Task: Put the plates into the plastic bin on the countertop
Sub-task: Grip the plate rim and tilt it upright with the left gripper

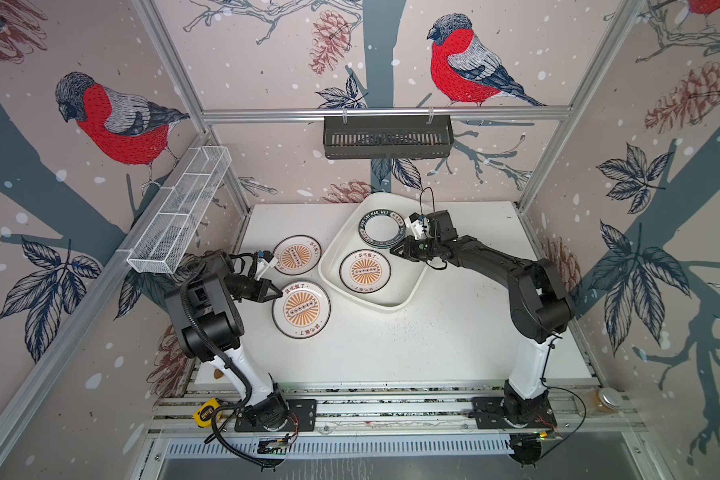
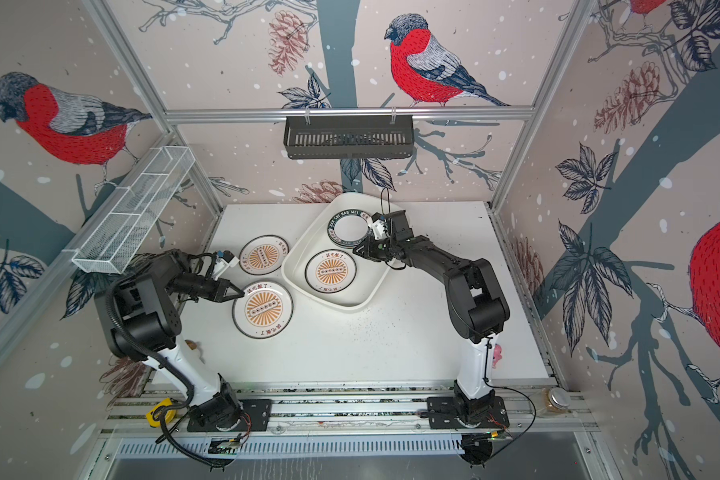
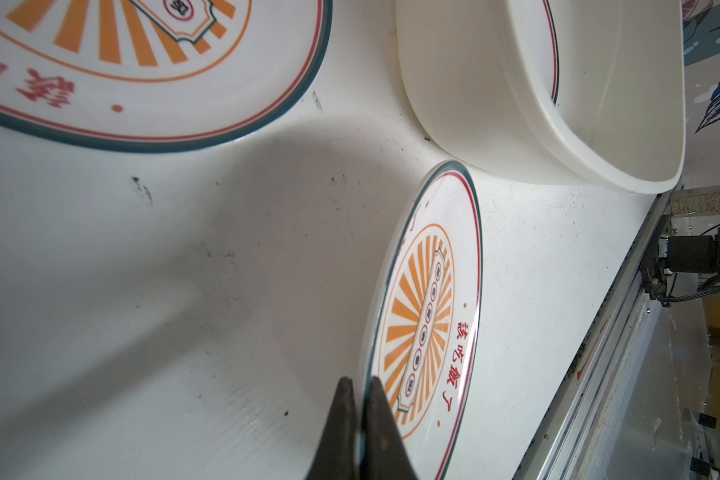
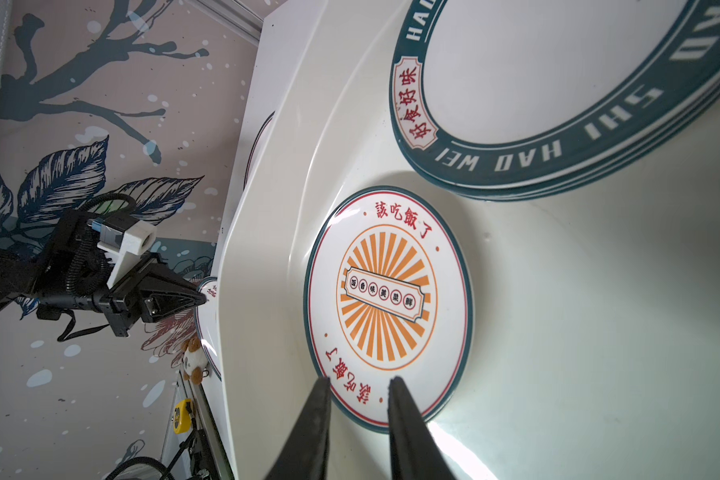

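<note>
Our left gripper [image 3: 360, 380] pinches only the thin rim of the near plate [image 1: 301, 309] above the countertop [image 1: 433, 340] beside the bin [image 1: 400, 289], so it may slip or swing while held up, while our right gripper [image 4: 360, 380] hangs narrowly parted, empty, over the bin.

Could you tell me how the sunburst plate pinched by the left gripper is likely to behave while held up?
Probably stiff: the sunburst plate shows no bend though the left gripper pinches only its rim. Its glossy surface suggests it may slip or pivot in so narrow a grip. Flat and shallow, it should settle rather than roll if released.
</note>
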